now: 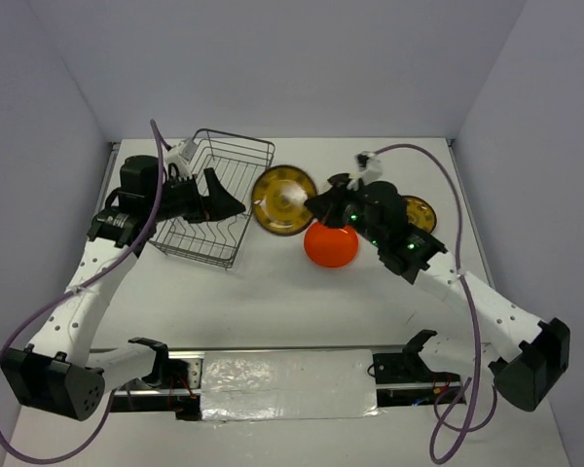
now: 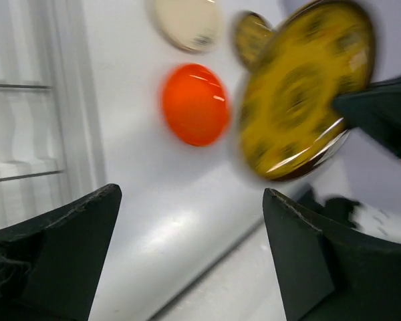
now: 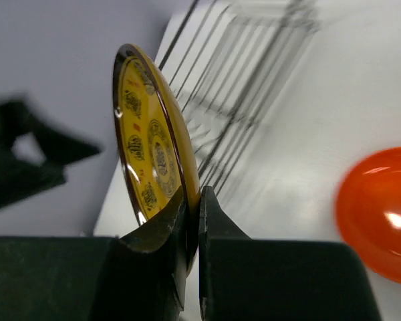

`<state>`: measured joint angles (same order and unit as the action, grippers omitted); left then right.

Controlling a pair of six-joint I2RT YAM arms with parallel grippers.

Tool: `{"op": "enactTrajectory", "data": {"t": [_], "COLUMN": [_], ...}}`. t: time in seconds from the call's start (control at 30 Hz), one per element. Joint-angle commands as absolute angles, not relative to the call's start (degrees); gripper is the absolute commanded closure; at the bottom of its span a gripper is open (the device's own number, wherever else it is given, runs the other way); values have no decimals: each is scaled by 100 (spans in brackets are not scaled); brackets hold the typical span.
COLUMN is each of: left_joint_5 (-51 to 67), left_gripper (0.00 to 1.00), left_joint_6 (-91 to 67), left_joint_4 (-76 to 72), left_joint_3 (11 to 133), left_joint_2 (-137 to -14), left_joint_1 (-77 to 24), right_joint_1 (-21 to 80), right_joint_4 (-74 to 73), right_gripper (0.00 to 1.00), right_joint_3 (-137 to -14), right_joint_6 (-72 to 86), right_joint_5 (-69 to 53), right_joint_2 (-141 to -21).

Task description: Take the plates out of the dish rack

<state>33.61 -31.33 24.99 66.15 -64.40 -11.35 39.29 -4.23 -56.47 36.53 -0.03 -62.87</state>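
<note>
The silver wire dish rack (image 1: 236, 161) stands at the back left, tilted, and I see no plates in it. My left gripper (image 1: 229, 202) hangs open and empty over the rack's right side; its open fingers frame the left wrist view (image 2: 190, 194). My right gripper (image 3: 192, 194) is shut on the rim of a mustard-brown patterned plate (image 3: 154, 140) and holds it roughly flat just right of the rack (image 1: 284, 199). An orange-red plate (image 1: 331, 243) lies on the table below it. A cream plate (image 2: 187, 23) and a second mustard plate (image 2: 250, 33) lie further off.
The second mustard plate (image 1: 420, 211) lies at the back right, partly hidden behind the right arm. White walls close in the table on three sides. A foil-covered strip (image 1: 287, 384) runs between the arm bases at the near edge.
</note>
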Motion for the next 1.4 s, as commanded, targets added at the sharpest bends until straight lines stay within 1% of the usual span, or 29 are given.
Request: {"op": "enactTrajectory", "data": {"t": [0.0, 0.1, 0.13, 0.17, 0.2, 0.23, 0.33, 0.37, 0.4, 0.47, 0.53, 0.6, 0.73, 0.8, 0.87, 0.9, 0.93, 0.97, 1.0, 1.03, 1.07, 1.1, 1.13, 1.27, 1.3, 1.37], "left_joint_5": [954, 20, 18, 18, -156, -184, -62, -53, -53, -53, 60, 140, 123, 140, 149, 158, 132, 114, 97, 79, 70, 62, 35, 18, 18, -87], "left_gripper": [0, 0, 0, 1, 1, 1, 1, 1, 0, 0, 1, 0, 1, 1, 1, 1, 0, 0, 1, 0, 0, 0, 1, 0, 0, 1], "left_joint_6": [-2471, -2068, -1952, -1855, -1733, -1740, -1740, -1740, -1723, -1723, -1731, -1740, -1749, -1740, -1749, -1749, -1749, -1758, -1758, -1767, -1775, -1784, -1784, -1784, -1784, -1811], "left_joint_4": [3461, 3823, 3832, 3789, 3718, 3648, 3332, 3148, 3051, 2884, 2918, 2874, 2892, 2909, 2918, 2918, 2918, 2918, 2927, 2935, 2944, 2944, 2962, 3006, 3023, 3111], "left_joint_3": [7137, 6900, 6691, 6558, 6417, 6146, 5636, 5512, 5389, 5055, 5036, 4958, 4931, 4939, 4939, 4931, 4931, 4922, 4922, 4931, 4922, 4931, 4939, 5001, 5036, 5089], "left_joint_2": [-6206, -5855, -5592, -5459, -5319, -5074, -4668, -4580, -4431, -4325, -4324, -4298, -4280, -4324, -4342, -4342, -4333, -4333, -4324, -4324, -4350, -4359, -4377, -4596, -4623, -4684], "left_joint_1": [-1125, -1116, -1108, -1116, -1116, -1125, -1142, -1143, -1143, -1143, -1143, -1143, -1143, -1142, -1134, -1134, -1134, -1134, -1134, -1134, -1134, -1134, -1134, -1125, -1125, -1125], "right_joint_1": [2319, 945, -208, -637, -1103, -1830, -2598, -2697, -2785, -2874, -2883, -2900, -2830, -2760, -2690, -2550, -2453, -2339, -2207, -1893, -1707, -1531, -1268, -1248, -1239, -916], "right_joint_4": [-1537, -1591, -1469, -1337, -1240, -917, -302, -55, -18, 167, 149, 132, 44, 44, -271, -647, -894, -1227, -1709, -1923, -2168, -2528, -2540, -2742, -3003, -3085], "right_gripper": [100, 100, 100, 100, 100, 100, 100, 100, 100, 100, 99, 94, 83, 62, 39, 37, 35, 24, 20, 19, 0, 0, 0, 0, 0, 0], "right_joint_3": [-4867, -3758, -3596, -3325, -3235, -3182, -3173, -3164, -3242, -3575, -3909, -4086, -4359, -4368, -4596, -4692, -4937, -5053, -5158, -5351, -5440, -5536, -5555, -5616, -5668, -5696], "right_joint_6": [5357, 5406, 5301, 5169, 5003, 4923, 4773, 4755, 4746, 4650, 4623, 4588, 4448, 4333, 4132, 4053, 3982, 3886, 3815, 3745, 3648, 3595, 3543, 3489, 3489, 3279], "right_joint_5": [1423, 1249, 1065, 463, 109, -277, -1114, -1438, -1511, -1652, -1678, -1792, -1855, -1732, -1557, -1460, -1067, -733, -442, 22, 383, 648, 798, 633, 720, 887], "right_joint_2": [-5302, -4346, -4220, -4210, -4306, -4463, -5289, -5474, -5876, -6500, -6880, -7380, -7865, -7927, -8085, -8138, -8165, -8165, -8148, -8121, -8104, -8060, -8042, -8174, -8174, -7693]}}
